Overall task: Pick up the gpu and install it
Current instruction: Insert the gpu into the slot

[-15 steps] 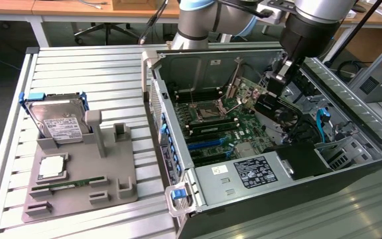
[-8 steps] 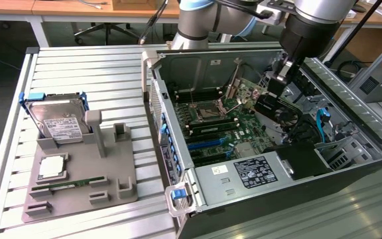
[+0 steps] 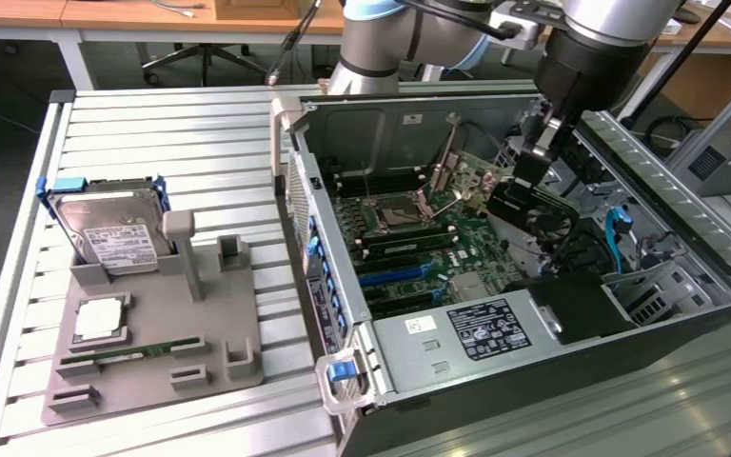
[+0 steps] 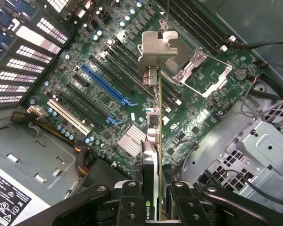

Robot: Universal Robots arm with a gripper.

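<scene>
Gpu (image 4: pixel 153 141): edge-on, hanging above the motherboard (image 4: pixel 108 108) inside the case (image 3: pixel 467 333), not yet seated. End effector (image 4: pixel 153 200): partly closed, clamped on the gpu. We judge the install step in hand; seating demands its contact edge held square to the motherboard.

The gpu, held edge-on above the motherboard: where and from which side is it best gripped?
By its two flat faces, pinched across the thin edge from above, as the gripper holds the gpu: the card stands edge-on, so the fingers get broad contact and the silver bracket is left clear.
</scene>
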